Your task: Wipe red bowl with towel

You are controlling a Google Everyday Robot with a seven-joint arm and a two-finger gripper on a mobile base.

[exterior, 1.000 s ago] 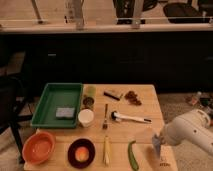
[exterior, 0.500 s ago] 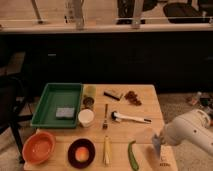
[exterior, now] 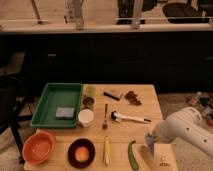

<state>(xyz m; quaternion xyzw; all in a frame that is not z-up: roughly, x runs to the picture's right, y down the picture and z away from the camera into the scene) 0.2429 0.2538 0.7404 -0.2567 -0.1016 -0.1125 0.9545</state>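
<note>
The red bowl [exterior: 38,147] sits at the table's front left corner, orange-red with a paler inside and nothing in it. My gripper [exterior: 149,142] hangs at the end of the white arm [exterior: 185,131] over the table's front right, far from the bowl. The gripper's pale grey-blue fingers are shut, with no towel seen in them, a little above the tabletop.
A dark maroon bowl with an orange ball [exterior: 81,153] stands right of the red bowl. A green tray [exterior: 50,95] holds a grey block [exterior: 64,112]. A white cup [exterior: 86,117], fork [exterior: 105,116], white-handled tool [exterior: 130,118], yellow corn [exterior: 106,150] and green cucumber [exterior: 132,155] lie between.
</note>
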